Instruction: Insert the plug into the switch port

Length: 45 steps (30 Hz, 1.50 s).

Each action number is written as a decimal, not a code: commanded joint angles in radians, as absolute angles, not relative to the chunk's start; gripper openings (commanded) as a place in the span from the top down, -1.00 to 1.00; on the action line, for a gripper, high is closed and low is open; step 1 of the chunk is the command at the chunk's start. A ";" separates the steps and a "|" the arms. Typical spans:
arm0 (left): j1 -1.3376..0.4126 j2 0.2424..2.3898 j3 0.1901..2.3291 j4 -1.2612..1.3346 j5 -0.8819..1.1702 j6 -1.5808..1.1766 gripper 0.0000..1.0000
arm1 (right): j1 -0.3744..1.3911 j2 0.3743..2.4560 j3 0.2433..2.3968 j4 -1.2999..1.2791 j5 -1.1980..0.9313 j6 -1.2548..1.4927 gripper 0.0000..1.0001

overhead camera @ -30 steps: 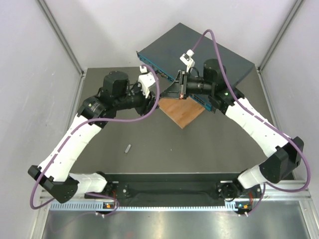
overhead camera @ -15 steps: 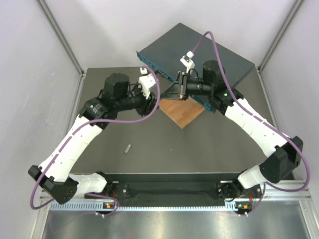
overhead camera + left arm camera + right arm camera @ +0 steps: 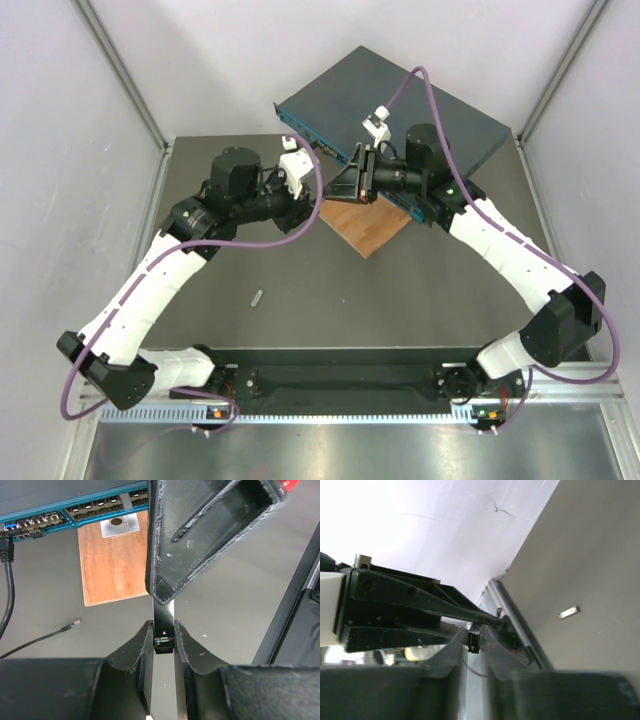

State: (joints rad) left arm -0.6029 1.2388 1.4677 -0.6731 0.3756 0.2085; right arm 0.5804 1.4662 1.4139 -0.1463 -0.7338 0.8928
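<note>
both arms meet nose to nose in front of the switch [image 3: 400, 95], which sits angled at the far edge, its teal port row facing them; the right gripper [image 3: 474, 632] is loosening on a small black piece, the plug [image 3: 163, 644] by my reading, held in the air near the wooden board [image 3: 117, 562]; the left gripper [image 3: 163, 629] straddles it crosswise, pads hard by either side, though whether they bite i can't tell; looks like a regrip, to get a hold that can point it at a socket

Perhaps the plug [image 3: 164, 644], tiny and mostly hidden.
</note>
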 commanded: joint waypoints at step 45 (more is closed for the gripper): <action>-0.716 1.299 1.620 -0.821 0.250 0.413 0.96 | 0.577 1.390 1.488 -0.307 -0.736 0.569 -0.08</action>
State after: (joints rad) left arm -0.7143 1.3323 1.6264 -0.8421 0.2840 0.3882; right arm 0.5602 1.3998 1.4849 -0.3527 -0.7345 0.5758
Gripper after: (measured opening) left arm 0.236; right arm 0.564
